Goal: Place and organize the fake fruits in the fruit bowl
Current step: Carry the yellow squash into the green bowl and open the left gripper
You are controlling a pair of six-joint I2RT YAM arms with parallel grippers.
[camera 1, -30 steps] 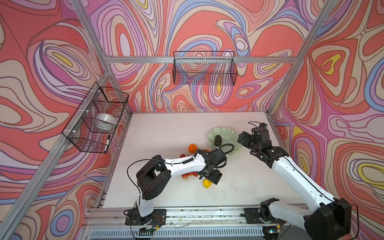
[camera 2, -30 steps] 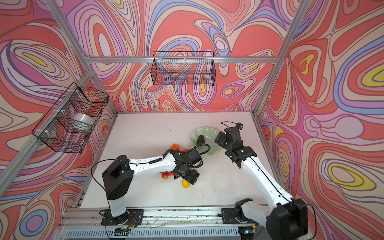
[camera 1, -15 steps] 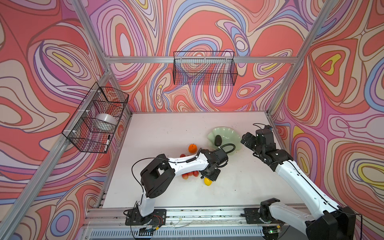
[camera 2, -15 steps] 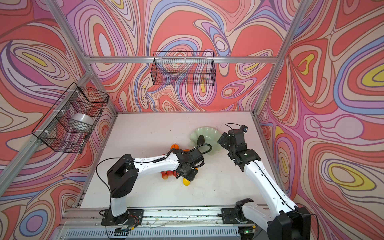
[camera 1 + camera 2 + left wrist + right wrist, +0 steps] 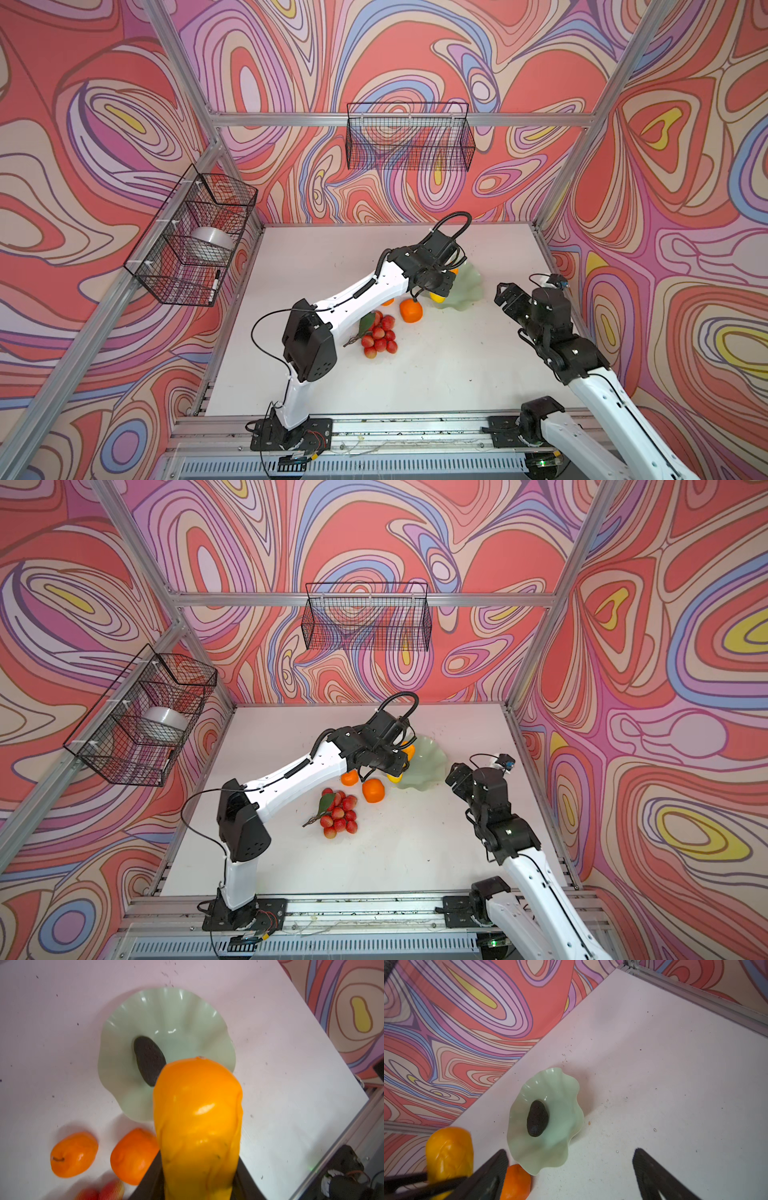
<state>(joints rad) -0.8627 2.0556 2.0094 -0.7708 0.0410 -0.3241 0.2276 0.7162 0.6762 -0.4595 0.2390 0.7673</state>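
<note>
Just beside the fruit bowl [image 5: 166, 1001], left gripper [image 5: 432, 289] clasps the elongated yellow-orange fruit [image 5: 197, 1126];
avocado [image 5: 148, 1059] lies in the bowl; right gripper [image 5: 570, 1155] gapes wide, holding nothing.

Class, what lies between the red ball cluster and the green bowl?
An orange sits between the red ball cluster and the green bowl; both top views show it.

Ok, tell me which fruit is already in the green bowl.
The dark avocado; only it lies in the bowl. Oranges and red cluster sit on the table, the yellow fruit is gripped.
</note>
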